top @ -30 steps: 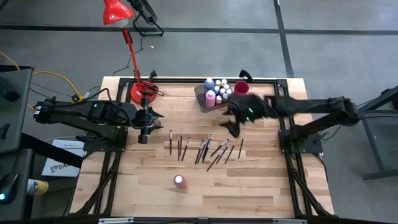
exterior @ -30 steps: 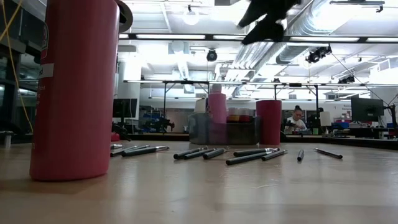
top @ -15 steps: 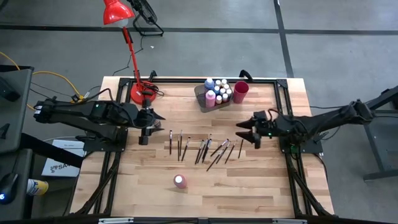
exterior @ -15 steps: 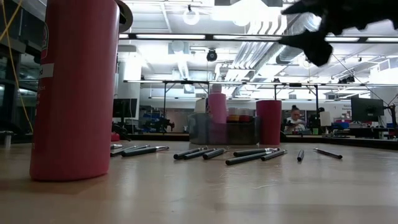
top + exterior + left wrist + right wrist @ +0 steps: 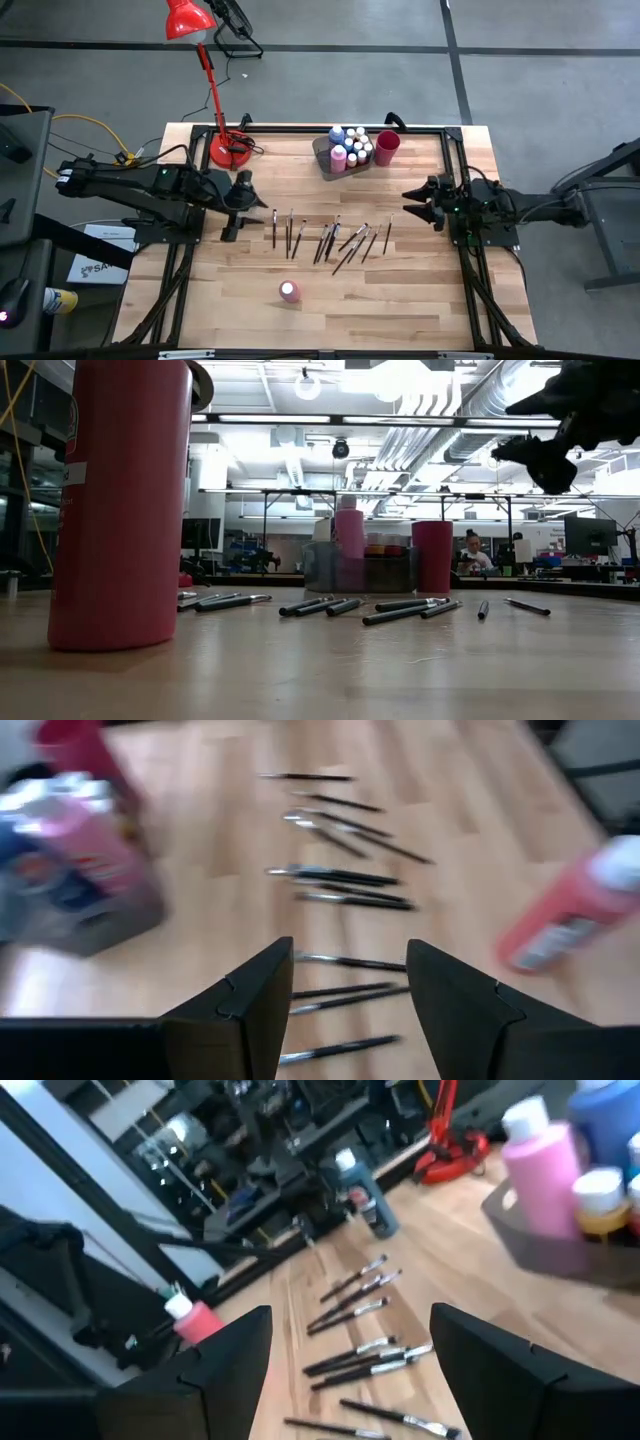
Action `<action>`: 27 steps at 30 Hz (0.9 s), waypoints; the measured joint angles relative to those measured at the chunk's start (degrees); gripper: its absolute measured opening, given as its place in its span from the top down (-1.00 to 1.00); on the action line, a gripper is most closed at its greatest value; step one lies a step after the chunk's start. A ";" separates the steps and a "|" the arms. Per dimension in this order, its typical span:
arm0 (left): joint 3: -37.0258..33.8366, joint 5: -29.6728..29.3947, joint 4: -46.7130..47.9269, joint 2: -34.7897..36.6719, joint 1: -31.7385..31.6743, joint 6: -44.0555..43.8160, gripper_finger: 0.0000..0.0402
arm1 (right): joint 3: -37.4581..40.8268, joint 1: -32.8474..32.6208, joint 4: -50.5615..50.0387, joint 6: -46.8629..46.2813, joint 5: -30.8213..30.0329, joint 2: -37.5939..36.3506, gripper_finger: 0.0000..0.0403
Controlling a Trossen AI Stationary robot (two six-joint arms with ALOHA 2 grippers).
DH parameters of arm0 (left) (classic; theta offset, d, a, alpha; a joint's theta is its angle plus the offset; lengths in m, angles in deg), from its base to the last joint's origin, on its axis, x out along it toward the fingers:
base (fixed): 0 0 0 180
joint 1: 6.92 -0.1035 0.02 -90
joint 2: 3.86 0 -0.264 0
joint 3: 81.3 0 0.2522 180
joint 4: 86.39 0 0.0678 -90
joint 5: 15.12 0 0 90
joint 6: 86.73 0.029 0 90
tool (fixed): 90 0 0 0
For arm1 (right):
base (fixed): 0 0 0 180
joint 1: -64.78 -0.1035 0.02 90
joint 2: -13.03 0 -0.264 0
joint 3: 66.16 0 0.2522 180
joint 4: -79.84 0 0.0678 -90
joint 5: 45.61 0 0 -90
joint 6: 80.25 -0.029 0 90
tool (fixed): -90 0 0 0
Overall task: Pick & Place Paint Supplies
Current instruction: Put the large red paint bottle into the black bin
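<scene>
Hovering near the right edge of the wooden table [image 5: 200, 300], the right gripper [image 5: 413, 200] has its fingers spread wide and holds nothing; its wrist view looks across the row of paintbrushes [image 5: 330, 238] lying loose mid-table. The left gripper [image 5: 237, 215] sits by the left end of that row, fingers parted and empty, above the nearest brushes [image 5: 340, 990]. Most paint bottles [image 5: 350, 148] already stand packed in the grey bin [image 5: 322, 160] at the far edge, with the red cup [image 5: 387, 148] touching its side. 1 pink bottle with a pale cap [image 5: 289, 291] stands alone near the front, well apart from everything else.

Risks, as a judgement: the brushes are thin, lie flat and in places cross or touch, so a closing pinch could slide off a handle, take 2 at once, or nudge neighbours out of line and set them rolling. Both arms reach toward the same row from opposite ends, so a careless approach could bring them close together. The lone bottle is upright and narrow, and a glancing finger could tip it.

The table is pale planked wood in a black frame, with a red desk lamp [image 5: 205, 60] standing at its far left. Beyond it the low view shows a bright workshop with ceiling ducts and a person [image 5: 476, 550] seated far off.
</scene>
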 joint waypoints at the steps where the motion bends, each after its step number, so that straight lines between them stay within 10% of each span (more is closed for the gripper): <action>1: 0.00 1.76 0.00 0.00 0.02 0.18 0.05 | -0.03 0.44 -1.04 0.22 -0.03 -1.35 -0.32; 27: 0.02 10.37 -18.06 -21.53 16.22 4.02 0.05 | -0.03 1.53 -7.39 1.84 -0.28 -5.11 -0.32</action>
